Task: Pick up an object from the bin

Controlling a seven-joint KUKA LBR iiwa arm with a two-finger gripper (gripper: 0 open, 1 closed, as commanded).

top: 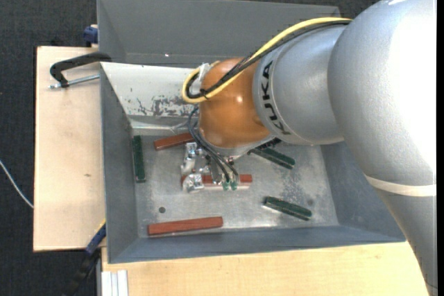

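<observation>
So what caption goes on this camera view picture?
Gripper low in the grey bin, over a small red-brown bar.

Gripper (208, 175) low at the middle of the bin (114, 170) — apparently over a short red bar (244, 179); green bar (286, 208) nearby, long red bar (185, 225) well apart.

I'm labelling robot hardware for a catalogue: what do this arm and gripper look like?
The arm is bulky, rounded and silver-grey, with black KUKA lettering near the wrist. An orange dome-shaped cover caps the wrist, and a yellow cable runs to it. The gripper is small and metallic, with thin wires.
</observation>
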